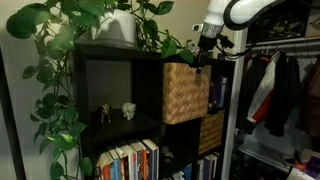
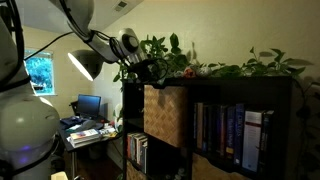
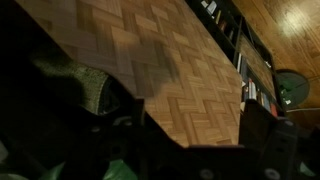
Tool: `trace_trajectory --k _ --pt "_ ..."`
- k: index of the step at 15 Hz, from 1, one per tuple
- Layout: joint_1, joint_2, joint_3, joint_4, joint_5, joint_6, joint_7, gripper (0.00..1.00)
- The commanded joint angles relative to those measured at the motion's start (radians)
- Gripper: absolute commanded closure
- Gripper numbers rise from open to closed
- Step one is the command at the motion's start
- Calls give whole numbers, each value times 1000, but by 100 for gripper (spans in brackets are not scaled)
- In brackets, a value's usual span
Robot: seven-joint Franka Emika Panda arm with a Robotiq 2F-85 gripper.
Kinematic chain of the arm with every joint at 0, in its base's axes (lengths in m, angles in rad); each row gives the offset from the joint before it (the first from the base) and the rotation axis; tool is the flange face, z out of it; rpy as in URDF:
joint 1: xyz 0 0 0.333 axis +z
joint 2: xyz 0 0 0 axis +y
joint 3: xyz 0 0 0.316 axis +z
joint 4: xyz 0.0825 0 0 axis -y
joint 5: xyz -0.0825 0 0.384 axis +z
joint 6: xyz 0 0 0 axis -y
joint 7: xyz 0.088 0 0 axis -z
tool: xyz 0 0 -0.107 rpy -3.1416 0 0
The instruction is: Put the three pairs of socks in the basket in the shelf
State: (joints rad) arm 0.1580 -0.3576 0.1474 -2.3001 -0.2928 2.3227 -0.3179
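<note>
Above the shelf [image 1: 110,62], in an exterior view, the tool [image 1: 207,45] hangs, jaws apart, over one tan basket [image 1: 185,92] in an upper compartment beside two figurines [image 1: 128,110]. In an exterior view, one lamp [image 2: 85,65] glows behind. In the wrist view, weave fills the middle.

White arm [image 1: 248,10] with dark joints
Rounded, glossy white segments are joined by black rings; a black gripper [image 1: 206,46] is mounted below a white wrist piece.
</note>
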Motion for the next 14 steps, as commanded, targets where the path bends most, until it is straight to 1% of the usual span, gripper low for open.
trace_trajectory --k 1,3,4,7,10,14 --pt "33 -98 -7 -48 40 -85 -17 0" --pt "44 -121 -14 -61 54 -86 -21 0" --pt "40 -131 -13 -73 47 -49 -2 0" --pt "20 -136 -3 -74 2 4 22 0" --pt "4 -105 -8 -62 -17 76 35 0" --pt "-11 -44 -20 -44 -7 116 29 0"
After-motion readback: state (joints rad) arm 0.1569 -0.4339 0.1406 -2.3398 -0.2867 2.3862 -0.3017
